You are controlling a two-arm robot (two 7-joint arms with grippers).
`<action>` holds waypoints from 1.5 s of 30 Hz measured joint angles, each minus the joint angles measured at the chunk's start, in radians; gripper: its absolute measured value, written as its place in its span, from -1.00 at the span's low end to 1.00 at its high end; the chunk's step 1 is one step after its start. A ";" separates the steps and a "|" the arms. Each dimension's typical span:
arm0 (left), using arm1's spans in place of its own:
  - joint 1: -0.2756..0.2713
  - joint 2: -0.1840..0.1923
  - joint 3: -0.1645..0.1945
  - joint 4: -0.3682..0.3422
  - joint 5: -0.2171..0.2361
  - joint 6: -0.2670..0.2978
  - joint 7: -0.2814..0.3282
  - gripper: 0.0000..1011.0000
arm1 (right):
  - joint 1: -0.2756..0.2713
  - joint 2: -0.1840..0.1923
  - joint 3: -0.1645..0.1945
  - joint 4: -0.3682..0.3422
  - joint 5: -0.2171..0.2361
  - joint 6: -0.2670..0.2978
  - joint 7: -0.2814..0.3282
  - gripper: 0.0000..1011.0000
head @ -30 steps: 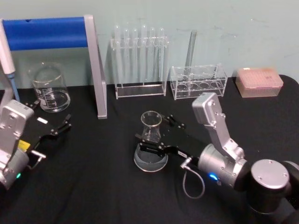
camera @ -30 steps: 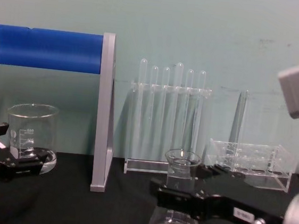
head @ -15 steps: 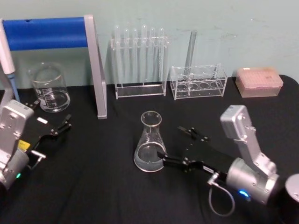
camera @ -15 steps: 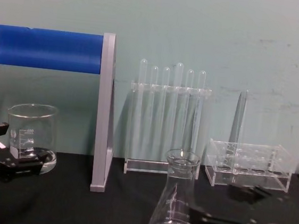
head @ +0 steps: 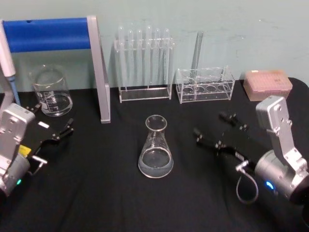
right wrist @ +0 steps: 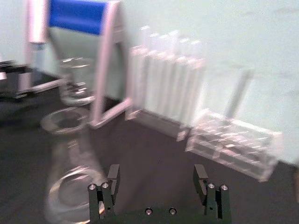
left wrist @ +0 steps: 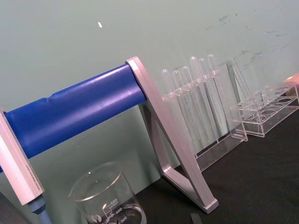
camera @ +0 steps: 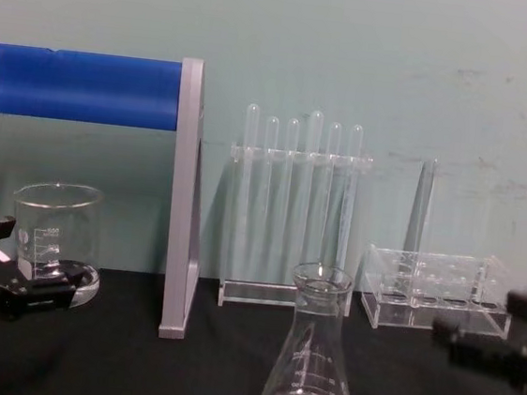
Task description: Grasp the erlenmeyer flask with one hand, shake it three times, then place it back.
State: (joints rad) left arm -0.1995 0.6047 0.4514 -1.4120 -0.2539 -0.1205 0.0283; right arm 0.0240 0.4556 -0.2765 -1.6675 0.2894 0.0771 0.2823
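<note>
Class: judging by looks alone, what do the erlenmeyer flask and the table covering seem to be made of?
Erlenmeyer flask: probably clear glass, glossy; you can see through it, and its rim and base catch highlights.
Table covering: seemingly black cloth, matte; it shows soft folds and no reflections.

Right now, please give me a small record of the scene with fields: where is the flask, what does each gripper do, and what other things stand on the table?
flask: erlenmeyer flask stands upright on the black table, free of both grippers
right gripper: right gripper open, empty, to the right of the flask and apart from it
left gripper: left gripper open, parked at the table's left edge near the beaker
behind: test tube rack, low clear rack, pink box, blue-barred stand
task state: flask set down on the table
</note>
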 joint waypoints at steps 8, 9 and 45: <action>0.000 0.000 0.000 0.000 0.000 0.000 0.000 0.98 | 0.082 -0.110 0.011 0.104 -0.122 -0.057 -0.155 0.98; 0.000 0.000 0.000 0.000 0.000 0.000 0.000 0.98 | 0.089 -0.118 0.009 0.115 -0.133 -0.062 -0.163 0.98; 0.000 0.000 0.000 0.000 0.000 0.000 0.000 0.98 | 0.151 -0.171 -0.023 0.223 -0.256 -0.107 -0.214 0.98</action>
State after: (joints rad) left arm -0.1995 0.6047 0.4514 -1.4120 -0.2539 -0.1206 0.0283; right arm 0.1746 0.2842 -0.2991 -1.4441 0.0339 -0.0297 0.0687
